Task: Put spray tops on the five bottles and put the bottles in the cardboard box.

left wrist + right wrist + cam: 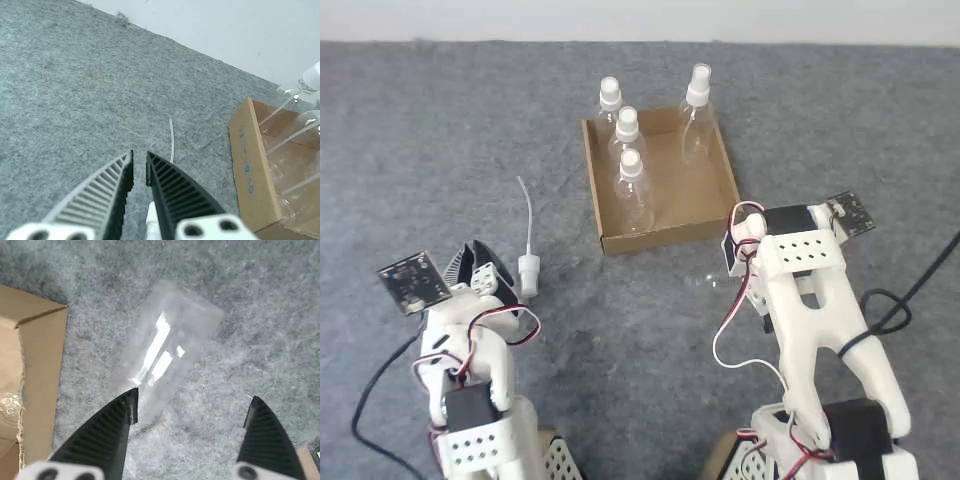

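While both arms sit at the near edge of the grey felt (pixel 420 130), you have the cardboard box (pixel 665 232) open at the middle of it. 4 capped bottles stand upright inside: a row of 3 (pixel 627 140) along the wall on the left arm's side, and a 4th bottle (pixel 696 110) at the far corner on the right arm's side.

Your right gripper (pixel 194 399) hangs just off the box's near corner on the right arm's side, jaws spread wide and holding nothing. Under it the 5th bottle (pixel 165 350), clear and without a top, rests on the felt just beside the box (pixel 35 365), closer to 1 finger than the other; you cannot tell whether they touch.

Your left gripper (pixel 139 162) is well apart from the box, jaws drawn to a narrow slit with nothing between them. Just beside it lies the loose spray top (pixel 528 268), its thin tube (pixel 172 140) pointing away from the arms, clear of the box wall.
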You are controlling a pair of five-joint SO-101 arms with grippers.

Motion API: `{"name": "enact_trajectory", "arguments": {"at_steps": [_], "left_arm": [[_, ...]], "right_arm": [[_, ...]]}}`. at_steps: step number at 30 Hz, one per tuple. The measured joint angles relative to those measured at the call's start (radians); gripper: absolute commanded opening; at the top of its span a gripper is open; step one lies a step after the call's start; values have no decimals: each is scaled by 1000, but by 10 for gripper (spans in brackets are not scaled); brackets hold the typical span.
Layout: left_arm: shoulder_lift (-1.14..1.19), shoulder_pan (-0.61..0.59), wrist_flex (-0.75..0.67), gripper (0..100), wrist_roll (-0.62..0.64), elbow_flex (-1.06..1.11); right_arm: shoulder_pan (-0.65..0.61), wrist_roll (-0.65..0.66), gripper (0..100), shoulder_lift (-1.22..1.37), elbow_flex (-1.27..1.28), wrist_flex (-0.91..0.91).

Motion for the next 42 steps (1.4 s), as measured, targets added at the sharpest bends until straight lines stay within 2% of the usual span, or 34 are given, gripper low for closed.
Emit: {"name": "enact_trajectory", "arguments": {"at_steps": [12,22,35,42], "left_arm": [[0,0,0,44,0,0],[0,0,0,44,0,0],[0,0,0,43,0,0],[0,0,0,43,0,0]], "right_arm": [[0,8,284,0,-2,0],[0,219,287,0,-124,118],[0,407,285,0,-195,267],[0,506,285,-132,-195,298]]}}
